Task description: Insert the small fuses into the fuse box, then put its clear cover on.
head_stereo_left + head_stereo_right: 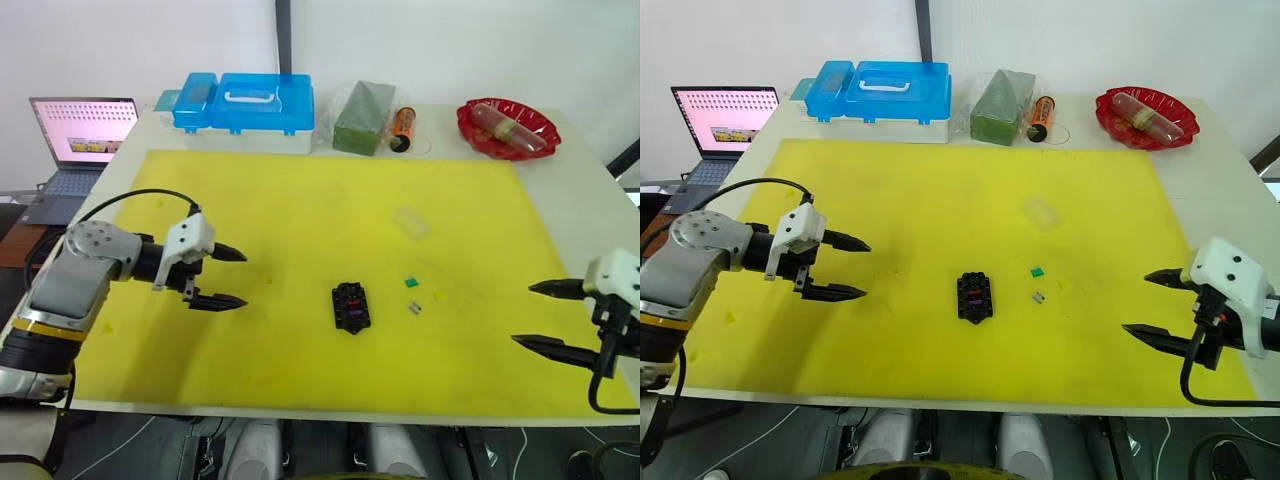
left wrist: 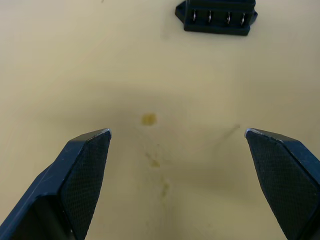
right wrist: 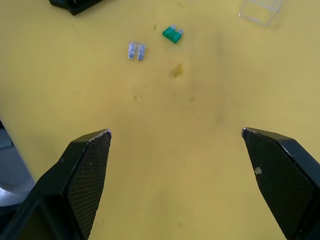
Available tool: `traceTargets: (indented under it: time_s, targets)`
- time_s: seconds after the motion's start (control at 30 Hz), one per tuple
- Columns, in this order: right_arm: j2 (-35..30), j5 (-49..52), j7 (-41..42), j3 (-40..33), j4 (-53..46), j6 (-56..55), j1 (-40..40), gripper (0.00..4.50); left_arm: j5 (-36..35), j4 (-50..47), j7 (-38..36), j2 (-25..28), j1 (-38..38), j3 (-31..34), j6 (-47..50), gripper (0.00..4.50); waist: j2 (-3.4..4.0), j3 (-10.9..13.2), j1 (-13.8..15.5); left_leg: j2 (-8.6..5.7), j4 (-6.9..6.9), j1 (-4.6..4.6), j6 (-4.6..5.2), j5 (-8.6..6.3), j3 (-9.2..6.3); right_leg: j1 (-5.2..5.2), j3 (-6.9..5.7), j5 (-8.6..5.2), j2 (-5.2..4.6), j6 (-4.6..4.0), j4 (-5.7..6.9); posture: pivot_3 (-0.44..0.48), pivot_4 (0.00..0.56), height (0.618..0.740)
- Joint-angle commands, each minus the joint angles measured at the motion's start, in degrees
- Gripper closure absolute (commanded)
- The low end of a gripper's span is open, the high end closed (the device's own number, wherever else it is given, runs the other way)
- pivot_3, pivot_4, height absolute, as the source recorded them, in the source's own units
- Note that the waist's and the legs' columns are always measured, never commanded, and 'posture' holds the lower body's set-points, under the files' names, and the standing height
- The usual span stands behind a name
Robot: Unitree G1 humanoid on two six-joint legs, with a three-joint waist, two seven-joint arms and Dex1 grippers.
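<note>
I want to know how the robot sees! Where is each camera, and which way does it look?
Left eye view: on the head, looking down at the yellow mat; both arms show, left hand and right hand open.
Right eye view: beside it, same scene, same arms.
Left wrist view: on the left wrist, looking along its fingers to the fuse box.
Right wrist view: on the right wrist, looking past its fingers at the green fuse, clear fuse and clear cover.
Shared: both wrist views show the fuse box.
</note>
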Motion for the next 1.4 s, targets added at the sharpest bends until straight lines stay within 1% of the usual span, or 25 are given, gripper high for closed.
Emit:
traceTargets:
  time_s: [0.03, 0.17, 0.23, 0.3, 0.37, 0.5, 0.63, 0.77, 1.0, 1.17, 1.4]
  targets:
    - [-2.4, 4.6, -2.6, 5.5, 0.7, 5.9, -6.0, 0.04, -1.2, -3.8, 0.2, -1.6, -0.7, -0.1, 0.2, 0.0, 0.06, 0.0, 0.0, 0.0, 0.0, -0.02, 0.0, 0.0, 0.01, -0.02, 0.01, 0.01, -0.02, -0.02, 0.0, 0.0, 0.15, 0.74]
    - [-4.9, 9.3, -3.5, 17.3, 5.8, 14.7, -18.7, 0.04, -0.5, -4.6, 0.0, -4.5, -2.2, -2.2, 0.1, 0.0, 0.09, 0.1, 0.0, 0.01, -0.01, -0.06, 0.0, 0.0, 0.0, -0.1, 0.01, 0.01, -0.02, -0.06, 0.0, 0.0, 0.15, 0.74]
    - [-4.6, 11.0, -4.0, 22.0, 8.7, 19.0, -24.8, 0.04, 0.0, -4.7, 0.3, -5.7, -2.8, -3.1, -0.2, 0.0, 0.1, 0.1, 0.1, 0.01, -0.01, -0.13, 0.0, 0.0, -0.02, -0.14, -0.01, 0.01, -0.03, -0.06, -0.02, 0.0, 0.15, 0.74]
    - [-3.8, 10.6, -3.4, 29.7, 13.7, 23.0, -32.1, 0.04, 0.5, -5.4, 0.8, -7.7, -3.4, -4.6, -0.7, 0.0, 0.1, 0.1, 0.0, 0.0, 0.0, -0.28, 0.0, 0.0, -0.03, -0.27, -0.01, 0.02, -0.03, -0.06, -0.02, 0.0, 0.15, 0.74]
    - [-3.2, 8.7, -2.0, 35.8, 17.4, 21.8, -36.2, 0.04, 1.1, -6.0, 1.1, -9.2, -3.5, -5.7, -1.3, 0.0, 0.1, 0.1, 0.1, -0.02, 0.04, -0.34, 0.0, 0.0, -0.01, -0.32, -0.01, 0.04, -0.04, -0.09, -0.03, 0.0, 0.15, 0.74]
    - [-1.2, 7.3, 0.1, 43.2, 22.6, 21.7, -42.6, 0.95, 1.8, -6.5, 2.3, -10.9, -3.2, -6.5, -1.3, 0.0, 0.12, 0.1, 0.0, -0.04, 0.06, -0.45, 0.04, -0.02, -0.03, -0.38, -0.04, 0.07, -0.02, -0.05, -0.06, 0.0, 0.15, 0.74]
    - [0.0, 6.3, 1.4, 47.9, 24.8, 22.0, -46.5, 2.35, 2.3, -6.8, 3.0, -11.4, -2.6, -6.8, -1.9, 0.0, 0.16, 0.1, 0.0, -0.02, 0.06, -0.48, 0.04, -0.02, -0.01, -0.43, -0.05, 0.16, 0.05, 0.12, -0.03, 0.0, 0.15, 0.74]
    - [2.5, 4.8, 1.9, 51.7, 27.3, 22.1, -49.6, 2.35, 2.2, -7.7, 3.3, -11.4, -1.7, -6.7, -1.8, 0.0, 0.16, 0.1, -0.1, 0.0, 0.09, -0.46, 0.04, -0.02, -0.02, -0.41, -0.07, 0.17, 0.11, 0.14, 0.0, 0.0, 0.15, 0.74]
    - [5.4, 2.8, 2.6, 56.0, 29.4, 21.7, -51.9, 2.35, 2.1, -8.5, 3.8, -11.4, -1.2, -6.7, -1.4, 0.0, 0.17, 0.1, 0.1, -0.03, 0.12, -0.48, 0.05, -0.02, 0.0, -0.4, -0.07, 0.21, 0.11, 0.2, 0.0, 0.0, 0.15, 0.74]
    - [6.2, 1.1, 3.6, 57.6, 32.0, 20.8, -52.6, 2.35, 2.0, -9.1, 4.3, -11.6, -0.9, -6.8, -1.2, 0.0, 0.17, 0.1, 0.1, -0.04, 0.12, -0.48, 0.04, -0.02, 0.0, -0.4, -0.08, 0.22, 0.14, 0.22, 0.01, 0.0, 0.15, 0.74]
    - [6.4, 0.1, 4.7, 58.8, 32.8, 20.7, -52.2, 2.35, 2.0, -9.7, 4.9, -11.7, -0.6, -6.8, -0.9, 0.0, 0.17, 0.1, 0.1, -0.03, 0.13, -0.47, 0.04, -0.01, 0.0, -0.4, -0.09, 0.23, 0.19, 0.25, 0.02, 0.0, 0.15, 0.74]
